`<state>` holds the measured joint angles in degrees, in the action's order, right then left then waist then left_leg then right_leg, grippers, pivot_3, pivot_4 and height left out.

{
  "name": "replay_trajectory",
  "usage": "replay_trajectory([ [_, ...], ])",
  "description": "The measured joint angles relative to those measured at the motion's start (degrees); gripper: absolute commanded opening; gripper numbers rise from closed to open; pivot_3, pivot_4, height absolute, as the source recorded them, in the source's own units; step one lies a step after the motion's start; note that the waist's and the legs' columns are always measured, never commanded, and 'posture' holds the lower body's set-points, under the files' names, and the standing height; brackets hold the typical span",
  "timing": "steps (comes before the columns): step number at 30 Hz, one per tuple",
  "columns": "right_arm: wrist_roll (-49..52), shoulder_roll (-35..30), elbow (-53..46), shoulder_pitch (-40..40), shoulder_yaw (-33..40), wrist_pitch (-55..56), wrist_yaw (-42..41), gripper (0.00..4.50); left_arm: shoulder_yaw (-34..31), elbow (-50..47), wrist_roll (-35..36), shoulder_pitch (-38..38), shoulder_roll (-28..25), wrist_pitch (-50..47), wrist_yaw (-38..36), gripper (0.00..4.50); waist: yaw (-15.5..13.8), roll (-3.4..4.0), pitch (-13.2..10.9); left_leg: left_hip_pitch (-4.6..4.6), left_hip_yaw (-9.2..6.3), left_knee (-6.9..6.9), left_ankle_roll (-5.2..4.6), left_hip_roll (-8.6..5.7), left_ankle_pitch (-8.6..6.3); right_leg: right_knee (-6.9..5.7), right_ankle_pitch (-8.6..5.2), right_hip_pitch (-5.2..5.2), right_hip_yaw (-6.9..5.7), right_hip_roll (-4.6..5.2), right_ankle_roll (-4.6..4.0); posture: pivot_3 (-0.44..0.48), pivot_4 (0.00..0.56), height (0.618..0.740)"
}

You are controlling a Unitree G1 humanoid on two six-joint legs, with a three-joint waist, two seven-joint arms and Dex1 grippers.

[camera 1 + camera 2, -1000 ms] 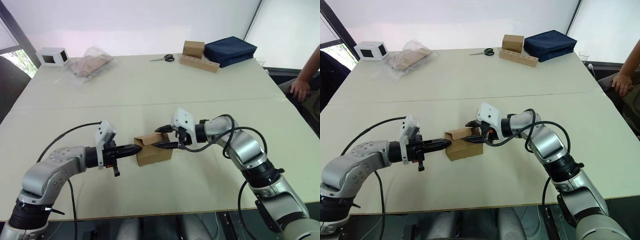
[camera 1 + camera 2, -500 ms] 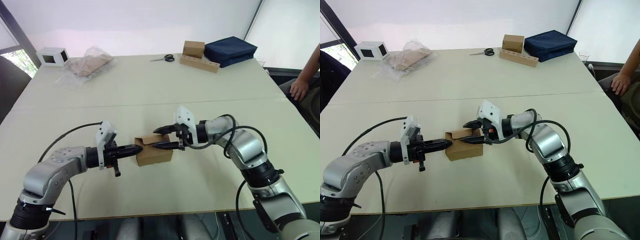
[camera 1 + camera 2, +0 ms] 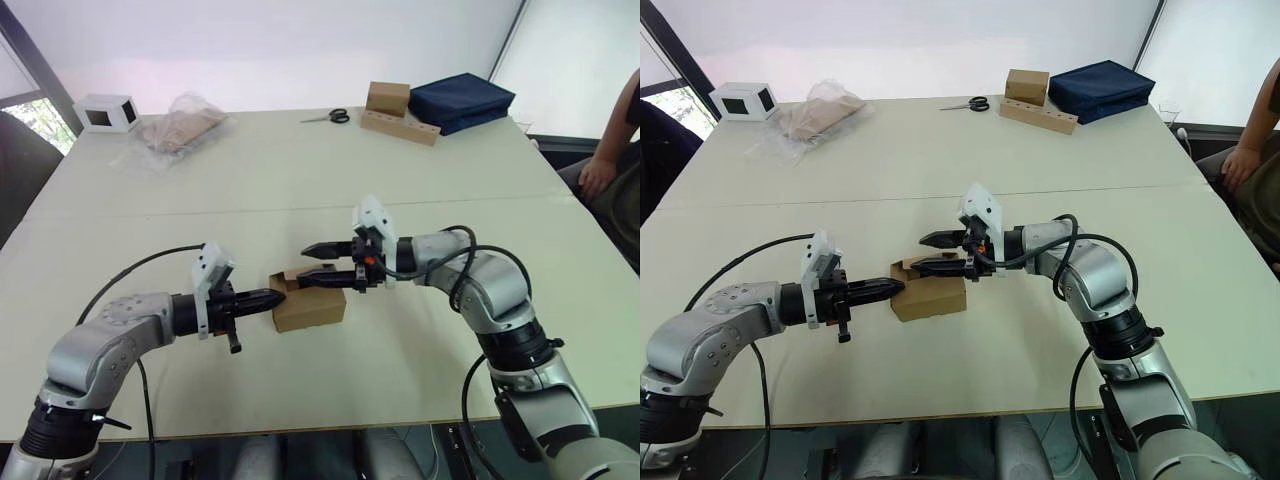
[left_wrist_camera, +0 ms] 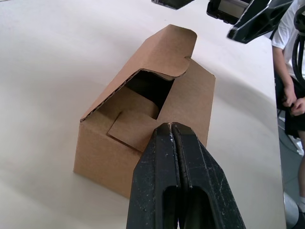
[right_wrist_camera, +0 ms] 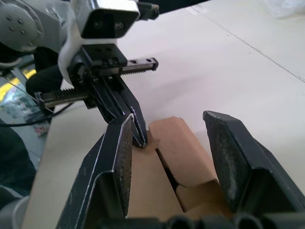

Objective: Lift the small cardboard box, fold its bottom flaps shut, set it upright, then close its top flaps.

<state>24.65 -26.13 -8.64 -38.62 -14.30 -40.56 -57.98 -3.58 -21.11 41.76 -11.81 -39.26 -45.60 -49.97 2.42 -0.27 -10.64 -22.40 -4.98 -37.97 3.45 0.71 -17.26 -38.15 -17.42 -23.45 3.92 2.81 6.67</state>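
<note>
Bright, even daylight — soft shadows

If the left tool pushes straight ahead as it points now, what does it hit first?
The box. The shut left tool points at the box's near side by the tucked flaps, right at it and probably touching; contact isn't certain.
</note>
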Motion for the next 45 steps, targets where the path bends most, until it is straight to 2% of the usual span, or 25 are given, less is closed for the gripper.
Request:
replay_trajectory([
  [6,-4.8,-1.1,1.3,0.1,-3.5,2.3,0.4,2.38,0.0,0.1,0.0,0.0,0.0,0.0,0.1,0.00,0.0,0.00,0.0,0.00,0.00,0.00,0.00,0.00,0.00,0.00,0.00,0.01,0.00,0.00,0.00,0.000,0.150,0.740],
  [17,-6.9,-1.0,2.4,0.1,-4.0,2.5,0.7,2.38,0.0,0.1,0.0,0.0,0.3,0.0,0.5,0.00,0.0,0.00,0.0,0.00,0.00,0.00,0.00,0.00,0.00,0.00,0.00,0.01,0.00,0.00,0.00,0.000,0.150,0.740],
  [25,-12.7,-1.3,3.8,-0.5,-6.1,11.3,0.9,2.38,0.0,0.1,0.0,0.0,0.7,0.1,0.7,0.00,0.1,0.00,0.0,0.02,-0.01,0.00,0.01,0.01,0.01,-0.01,0.00,0.01,0.00,-0.01,0.00,0.000,0.150,0.740],
  [42,-8.6,-0.6,2.7,1.4,-4.1,6.2,-0.3,2.38,-0.1,0.5,0.1,-0.1,0.8,0.0,0.7,0.00,0.0,0.00,0.0,0.02,-0.01,0.00,0.01,0.01,0.01,-0.01,0.00,0.01,0.00,-0.01,0.00,0.000,0.150,0.740],
  [45,-7.8,-0.6,2.0,2.0,-3.8,5.3,-0.4,2.38,-1.7,1.3,1.3,-0.7,1.3,-0.4,1.5,0.00,0.1,0.00,0.0,0.02,-0.02,0.00,0.01,0.01,0.00,-0.01,0.00,0.01,0.00,-0.02,0.00,0.000,0.150,0.740],
])
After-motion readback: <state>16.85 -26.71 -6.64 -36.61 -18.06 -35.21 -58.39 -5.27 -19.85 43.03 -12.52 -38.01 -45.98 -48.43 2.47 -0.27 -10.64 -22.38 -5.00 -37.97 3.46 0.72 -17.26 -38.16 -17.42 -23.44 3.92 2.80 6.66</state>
